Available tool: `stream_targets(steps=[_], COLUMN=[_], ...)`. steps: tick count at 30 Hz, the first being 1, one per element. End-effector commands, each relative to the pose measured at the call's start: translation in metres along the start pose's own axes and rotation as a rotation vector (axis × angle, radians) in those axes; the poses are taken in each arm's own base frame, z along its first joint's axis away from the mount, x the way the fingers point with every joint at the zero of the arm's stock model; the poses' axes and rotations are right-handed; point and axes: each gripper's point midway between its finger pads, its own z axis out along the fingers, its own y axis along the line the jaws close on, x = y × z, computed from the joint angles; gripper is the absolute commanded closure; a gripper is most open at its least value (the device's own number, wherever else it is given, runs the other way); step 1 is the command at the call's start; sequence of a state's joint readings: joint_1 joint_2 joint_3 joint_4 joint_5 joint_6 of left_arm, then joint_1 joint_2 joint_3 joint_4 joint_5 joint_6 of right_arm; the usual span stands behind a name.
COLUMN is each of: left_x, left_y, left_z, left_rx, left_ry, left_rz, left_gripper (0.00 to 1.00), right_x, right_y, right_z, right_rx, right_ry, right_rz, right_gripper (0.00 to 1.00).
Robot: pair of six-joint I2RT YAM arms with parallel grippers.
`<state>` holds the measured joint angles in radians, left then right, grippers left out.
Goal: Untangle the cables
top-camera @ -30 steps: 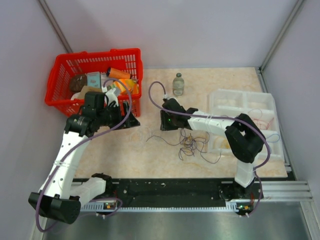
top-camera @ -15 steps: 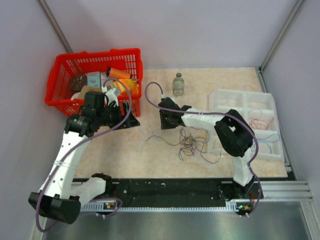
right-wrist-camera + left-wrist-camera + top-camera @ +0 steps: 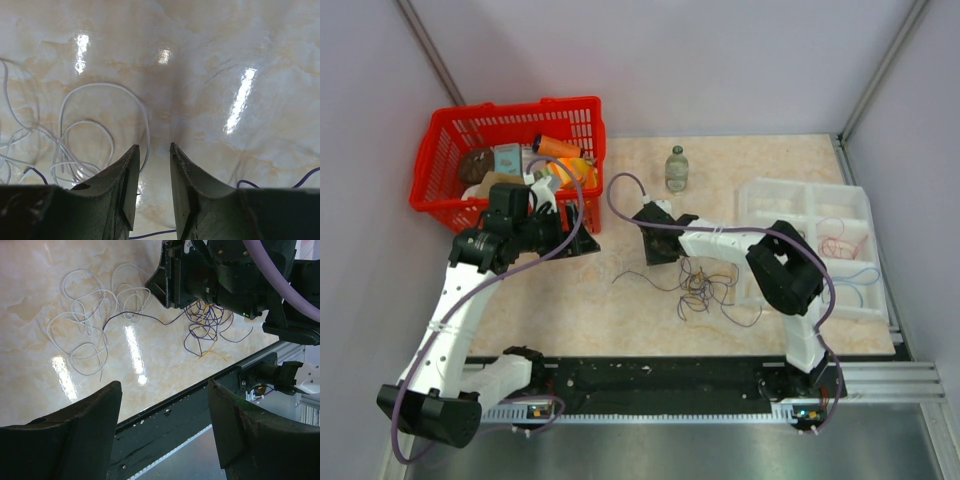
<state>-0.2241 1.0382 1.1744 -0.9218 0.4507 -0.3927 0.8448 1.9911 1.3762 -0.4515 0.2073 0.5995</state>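
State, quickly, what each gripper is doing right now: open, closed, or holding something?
Left gripper: wide open, holding nothing.
Right gripper: open by only a narrow gap, nothing between its fingers.

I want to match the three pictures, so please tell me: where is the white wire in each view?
Top external: white wire, faint, on the table just left of the right tool.
Left wrist: upper left, left of that tool.
Right wrist: left half, reaching the tool's fingertips.
Shared landmark: the right tool, with the wire next to it in every view.
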Motion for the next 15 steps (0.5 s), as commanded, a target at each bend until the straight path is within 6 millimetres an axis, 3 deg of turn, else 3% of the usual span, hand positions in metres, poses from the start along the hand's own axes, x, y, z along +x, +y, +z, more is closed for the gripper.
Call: stream_targets(steps=[1, 2, 7, 9, 11, 15], left_x=[-0.003, 0.056, 0.054, 0.05, 0.046, 0.045], left_y=[-0.003, 0.031, 0.025, 0.022, 0.021, 0.022], left_z=[-0.003, -0.035, -0.033, -0.035, -0.038, -0.037], left_rx=[0.008, -0.156, -0.124, -0.116, -0.115, -0.11], left_ry=[-0.022, -0.075, -0.069, -0.082, -0.102, -0.125], left_rz=[0.029, -0.087, -0.084, -0.074, -0.063, -0.056], left_gripper=[0.27, 0.38, 0.38, 0.4, 0.41, 0.4], right_x=[-0.008, -0.006, -0.007, -0.019, -0.043, -0.095], right_y=[0.009, 0.012, 0.033, 0.032, 0.02, -0.005], right_z=[-0.013, -0.009, 0.0, -0.007, -0.037, -0.13], right_rx=[-0.022, -0.035, -0.122, -0.103, -0.061, -0.037], right_ry=[-0.038, -0.03, -0.026, -0.069, -0.163, -0.418], right_rz=[-0.012, -0.003, 0.041, 0.02, 0.0, -0.016], right_gripper=[0.73, 0.76, 1.0, 1.0, 1.0, 1.0])
